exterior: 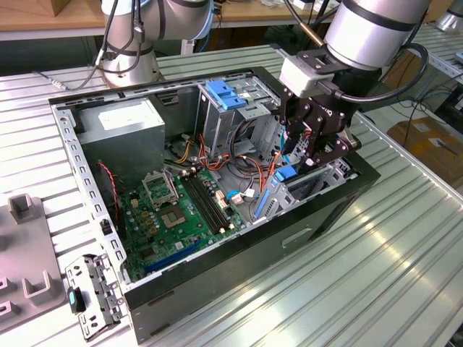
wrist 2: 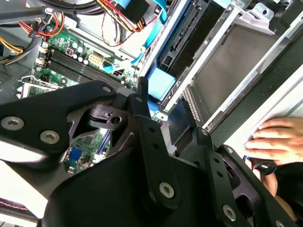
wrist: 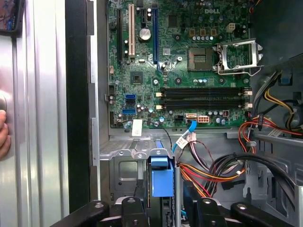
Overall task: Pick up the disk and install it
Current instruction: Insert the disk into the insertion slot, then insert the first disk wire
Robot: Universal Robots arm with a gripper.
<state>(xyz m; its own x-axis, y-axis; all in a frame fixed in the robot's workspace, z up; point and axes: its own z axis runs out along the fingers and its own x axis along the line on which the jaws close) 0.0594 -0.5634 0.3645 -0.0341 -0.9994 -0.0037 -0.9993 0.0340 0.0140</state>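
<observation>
**Disk on edge in the drive bay, gripper over it**

Order: the exterior view's left to its right.

- Far left, on the slatted metal table [exterior: 376,246]: grey moulded blocks [exterior: 22,238] and a loose metal bracket [exterior: 94,289], just beside the case.
- Open computer case [exterior: 217,289] lies on its side, interior up.
- Inside it, left: grey power-supply box [exterior: 119,130], and below that the green motherboard [exterior: 181,210] with the processor socket bare.
- Centre: tall metal cage [exterior: 217,130] topped by a blue latch [exterior: 224,94]. Orange, red and yellow wires [exterior: 239,155] run from it toward the board.
- Right end of the case: the drive bay [wrist: 123,165], grey sheet metal.
- The disk [exterior: 286,173] stands on edge in this bay, partly sunk, its blue carrier end uppermost, next to the motherboard's edge.
- The gripper [exterior: 302,157] reaches down from the silver arm [exterior: 376,29] directly over the bay.
- In the first wrist view its black fingers [wrist: 139,208] are part open, one on each flat side of the disk, not yet holding it.
- In the second wrist view a person's hand [wrist 2: 274,142] rests on the table beside the case wall, apart from the gripper.
</observation>
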